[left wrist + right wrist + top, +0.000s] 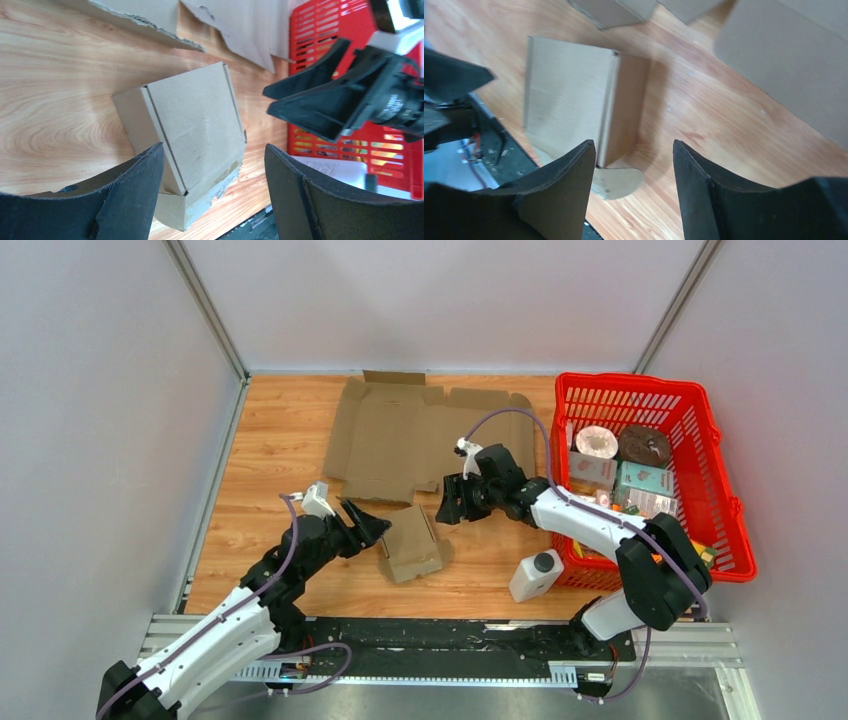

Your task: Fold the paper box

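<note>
The paper box [410, 545] rests closed on the bench [270, 460], near the near edge and about midway across it, at 6 o'clock of a flat cardboard sheet [400, 435] that lies unfolded toward the far wall. A narrow strip of bare wood separates the box from the sheet. A rounded tab protrudes from under one side of the box, and one lower edge appears ragged in the left wrist view. The left fingers [368, 526] sit at 9 o'clock of the box, spread wide and gripping nothing; the box lies just ahead of them, untouched. The right fingers [450, 502] hover at 1 o'clock of the box, parted with the box's side, its rounded tab and bare bench showing between them, holding nothing. Grey walls [110, 440] bound the bench at 9, 12 and 3 o'clock, and a black rail [450, 635] runs along the near edge. A red basket [640, 382] occupies the 3 o'clock side. A white bottle [535, 575] with a black cap stands at 4 o'clock of the box, just beside the basket. The widest open wood lies at 9 o'clock, between the sheet and the wall. Print on a teal carton [645, 480] in the basket and on the bottle label is too small to read.
</note>
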Robot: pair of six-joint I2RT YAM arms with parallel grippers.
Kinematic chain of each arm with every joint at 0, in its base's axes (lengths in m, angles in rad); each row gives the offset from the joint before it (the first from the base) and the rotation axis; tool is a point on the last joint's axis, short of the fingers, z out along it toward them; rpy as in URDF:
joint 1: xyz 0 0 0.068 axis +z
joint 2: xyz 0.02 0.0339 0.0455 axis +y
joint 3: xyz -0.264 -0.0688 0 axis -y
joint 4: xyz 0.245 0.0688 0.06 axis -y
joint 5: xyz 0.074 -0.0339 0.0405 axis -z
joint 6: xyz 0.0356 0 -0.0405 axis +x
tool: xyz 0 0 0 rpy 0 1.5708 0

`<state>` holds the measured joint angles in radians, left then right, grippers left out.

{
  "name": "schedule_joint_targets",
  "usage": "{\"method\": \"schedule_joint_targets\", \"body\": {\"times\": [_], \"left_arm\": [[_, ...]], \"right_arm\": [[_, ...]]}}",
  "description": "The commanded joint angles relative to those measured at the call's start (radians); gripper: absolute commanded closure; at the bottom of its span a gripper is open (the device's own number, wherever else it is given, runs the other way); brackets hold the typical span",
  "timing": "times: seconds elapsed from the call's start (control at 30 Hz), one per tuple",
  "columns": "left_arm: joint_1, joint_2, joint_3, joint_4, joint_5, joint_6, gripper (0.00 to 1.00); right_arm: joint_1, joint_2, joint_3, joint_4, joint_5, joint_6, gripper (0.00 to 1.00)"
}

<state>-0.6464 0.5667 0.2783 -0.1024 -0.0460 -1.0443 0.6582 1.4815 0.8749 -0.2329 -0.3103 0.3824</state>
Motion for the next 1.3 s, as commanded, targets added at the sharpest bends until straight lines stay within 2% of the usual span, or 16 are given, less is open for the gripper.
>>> {"method": "schedule_joint_targets", "body": {"times": [0.0, 0.23, 0.43, 0.67, 0.83, 1.27], "left_arm": [[0.025, 0.074, 0.036, -0.017, 0.070, 0.047, 0.19], [0.027, 0.157, -0.028, 0.148, 0.121, -0.003, 0.18], [0.027, 0.179, -0.053, 0.202, 0.132, -0.013, 0.18], [0.027, 0.174, -0.068, 0.172, 0.118, -0.052, 0.18], [0.027, 0.157, -0.054, 0.110, 0.121, -0.056, 0.18], [0.027, 0.255, -0.024, 0.131, 0.159, -0.092, 0.17]], "right_arm": [[0.000, 0.042, 0.070, 0.092, -0.170, 0.035, 0.40], [0.000, 0.134, 0.067, 0.190, -0.257, 0.062, 0.48], [-0.002, 0.178, 0.061, 0.199, -0.239, 0.067, 0.62], [-0.009, 0.192, 0.049, 0.187, -0.197, 0.059, 0.73], [-0.022, 0.187, 0.026, 0.184, -0.170, 0.056, 0.76], [-0.054, 0.172, -0.002, 0.198, -0.165, 0.070, 0.78]]}}
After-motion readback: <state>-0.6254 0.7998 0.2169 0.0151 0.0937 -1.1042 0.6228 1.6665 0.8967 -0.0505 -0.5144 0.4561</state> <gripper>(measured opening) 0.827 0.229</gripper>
